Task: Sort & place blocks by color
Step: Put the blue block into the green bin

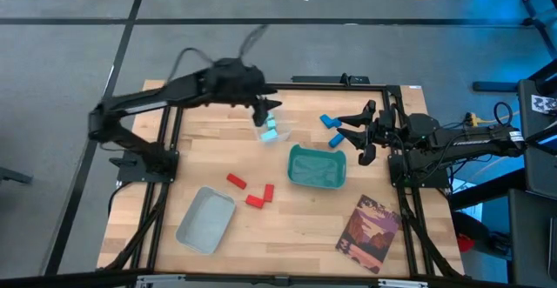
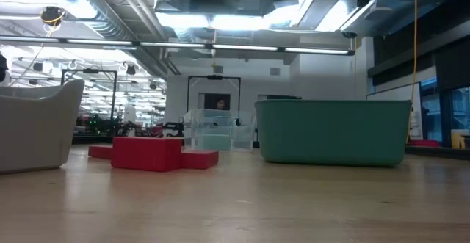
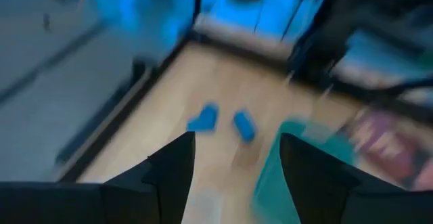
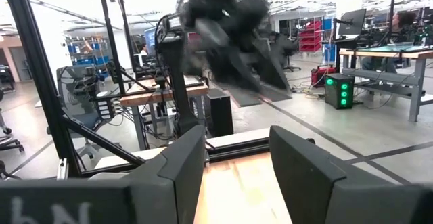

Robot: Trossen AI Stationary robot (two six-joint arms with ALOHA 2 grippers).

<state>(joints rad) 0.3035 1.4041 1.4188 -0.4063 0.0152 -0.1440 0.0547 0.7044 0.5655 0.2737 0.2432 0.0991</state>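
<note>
The left pincer (image 1: 266, 114) is seen spread and empty, raised over the table (image 1: 287, 227), with the light cyan blocks (image 1: 269, 133) just beneath it. Three darker blue blocks (image 1: 331, 130) lie just before the right pincer (image 1: 367, 131), whose fingers stand apart, gripping nothing. The red blocks (image 1: 252, 192) lie well apart from both, between the grey tray (image 1: 205, 221) and the teal bin (image 1: 317, 167).
</note>
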